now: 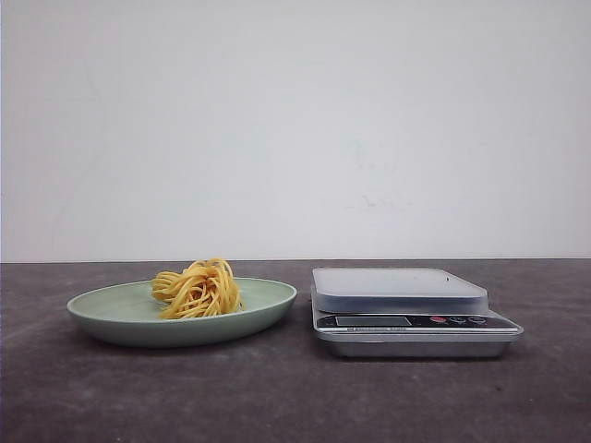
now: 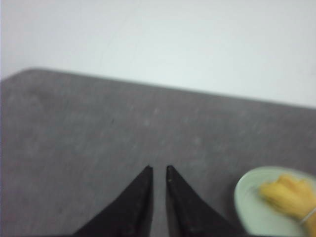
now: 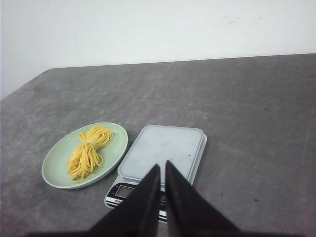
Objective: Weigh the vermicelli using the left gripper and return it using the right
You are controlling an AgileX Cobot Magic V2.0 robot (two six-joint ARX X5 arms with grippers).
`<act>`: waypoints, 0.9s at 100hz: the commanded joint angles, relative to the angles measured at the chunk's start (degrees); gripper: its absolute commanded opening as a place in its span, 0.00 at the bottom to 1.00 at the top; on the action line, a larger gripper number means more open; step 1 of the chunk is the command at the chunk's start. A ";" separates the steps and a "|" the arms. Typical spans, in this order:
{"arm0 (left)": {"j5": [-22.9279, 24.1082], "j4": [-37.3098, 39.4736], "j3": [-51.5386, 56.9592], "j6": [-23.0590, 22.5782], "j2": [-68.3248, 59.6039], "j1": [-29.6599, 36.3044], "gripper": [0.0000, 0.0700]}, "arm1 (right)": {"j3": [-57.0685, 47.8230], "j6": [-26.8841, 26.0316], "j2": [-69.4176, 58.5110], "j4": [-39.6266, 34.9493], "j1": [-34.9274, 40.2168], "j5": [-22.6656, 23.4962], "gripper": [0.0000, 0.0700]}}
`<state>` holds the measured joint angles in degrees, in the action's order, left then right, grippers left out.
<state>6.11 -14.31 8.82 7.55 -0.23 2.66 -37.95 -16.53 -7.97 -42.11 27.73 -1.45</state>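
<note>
Vermicelli (image 1: 198, 289) sits in a loose yellow nest on the plate (image 1: 111, 314), left of centre in the front view, and nothing has gone on the scale (image 1: 397, 284) at right of centre, its platform bare. So we judge we're at the very start: the pick with the left arm is not yet made. Our left gripper (image 2: 159, 170) hangs over bare table (image 2: 89, 128), its dark fingers drawn nearly together with only a thin slit between the tips, holding nothing; the plate (image 2: 247, 190) peeks in at the lower right corner of that view, blurred, with the vermicelli (image 2: 289, 195) on it. Our right gripper (image 3: 162, 167) is likewise pinched almost closed and empty, hovering at the bottom centre of its view over the near edge of the scale (image 3: 163, 148), the plate (image 3: 57, 165) and noodles (image 3: 89, 152) off to the left. Next move, as we read it: spread the left fingers, swing across to the plate, come down on the nest and close gently, since the strands look springy and could spill. Nothing else lies on the table between plate and scale; they stand just beside each other, apart. We'd watch that the right arm keeps clear of the platform.
</note>
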 commanded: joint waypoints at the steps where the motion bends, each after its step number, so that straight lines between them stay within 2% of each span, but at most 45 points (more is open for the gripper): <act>1: -0.17 1.92 -1.49 -1.09 0.04 -0.44 0.02 | -0.50 -0.42 -0.13 0.55 0.26 -0.04 0.01; 29: -0.24 10.03 -8.13 -1.09 0.04 -0.79 0.02 | -0.50 -0.42 -0.11 0.55 0.26 -0.04 0.01; 50: -1.01 8.66 -8.07 -1.11 0.04 -0.83 0.02 | -0.50 -0.42 -0.11 0.55 0.26 -0.04 0.01; 64: -3.21 3.26 -8.07 -2.40 0.04 -0.83 0.02 | -0.50 -0.42 -0.11 0.55 0.26 -0.04 0.01; 90: -4.39 3.45 -8.02 -2.36 -0.02 -0.79 0.02 | -0.50 -0.42 -0.11 0.55 0.26 -0.04 0.01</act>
<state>1.87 -10.52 1.83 5.72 -0.32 1.93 -37.95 -16.53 -7.97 -42.13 27.75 -1.45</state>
